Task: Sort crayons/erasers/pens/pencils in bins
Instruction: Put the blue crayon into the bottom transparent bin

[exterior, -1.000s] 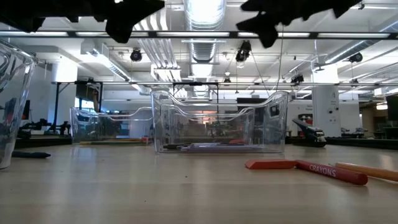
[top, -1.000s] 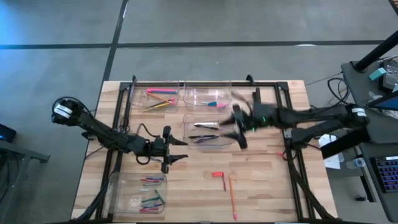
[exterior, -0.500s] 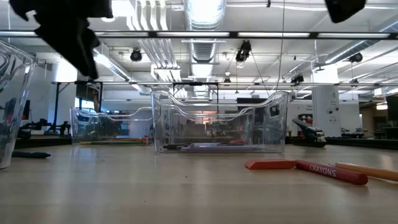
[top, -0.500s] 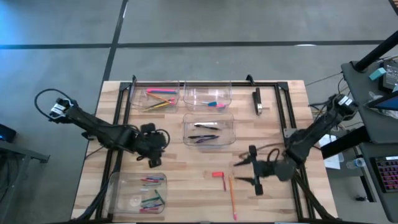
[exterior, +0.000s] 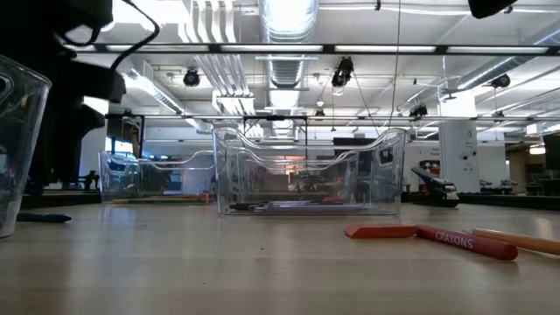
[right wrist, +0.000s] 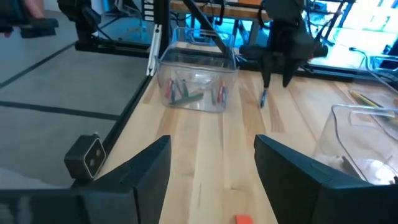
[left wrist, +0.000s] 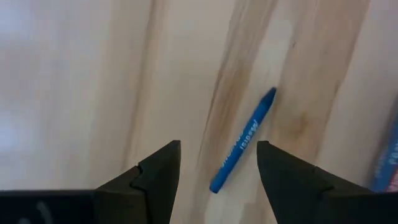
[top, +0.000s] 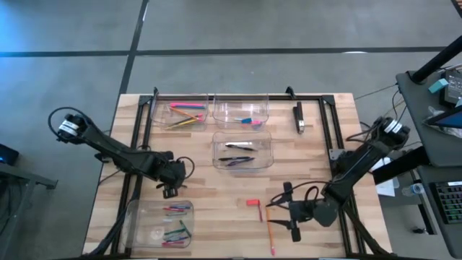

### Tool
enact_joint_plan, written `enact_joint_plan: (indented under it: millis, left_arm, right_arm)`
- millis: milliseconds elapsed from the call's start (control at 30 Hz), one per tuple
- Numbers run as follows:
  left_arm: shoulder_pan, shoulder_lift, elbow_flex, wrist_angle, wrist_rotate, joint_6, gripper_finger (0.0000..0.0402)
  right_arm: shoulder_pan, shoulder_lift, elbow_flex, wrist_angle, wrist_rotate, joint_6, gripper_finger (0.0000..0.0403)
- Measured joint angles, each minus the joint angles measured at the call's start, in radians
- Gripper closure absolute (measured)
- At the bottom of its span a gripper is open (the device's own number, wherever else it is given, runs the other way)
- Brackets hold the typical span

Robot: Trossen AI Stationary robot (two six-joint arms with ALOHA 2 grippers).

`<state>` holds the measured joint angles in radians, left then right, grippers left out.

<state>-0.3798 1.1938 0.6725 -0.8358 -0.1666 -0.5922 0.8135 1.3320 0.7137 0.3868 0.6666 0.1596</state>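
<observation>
Left gripper [left wrist: 217, 163] lowered, jaws open | blue crayon [left wrist: 243, 140] lies diagonal between them

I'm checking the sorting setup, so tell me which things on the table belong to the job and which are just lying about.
Job: four clear bins; loose blue crayon, red crayon, orange pencil.
Lying about: black block near the table's back.
</observation>
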Motion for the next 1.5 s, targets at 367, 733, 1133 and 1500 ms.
enact_joint_plan:
  millis: [367,733,1133,1500]
  left_arm:
    - [0.000,0.002,-0.174,0.198,0.035,-0.004,0.0206]
    - [0.000,0.055,-0.202,0.226,0.015,0.002,0.0242]
    - [0.000,0.128,-0.192,0.209,-0.030,0.032,0.0389]
    - [0.001,-0.048,-0.036,-0.032,-0.025,0.050,0.0399]
  right_arm:
    - [-0.002,0.037,0.041,-0.007,0.016,-0.027,0.0184]
    - [-0.002,0.037,0.043,-0.007,0.017,-0.040,0.0184]
    - [-0.002,0.037,0.043,-0.009,0.016,-0.037,0.0184]
    - [-0.002,0.037,0.043,-0.011,0.016,-0.037,0.0184]
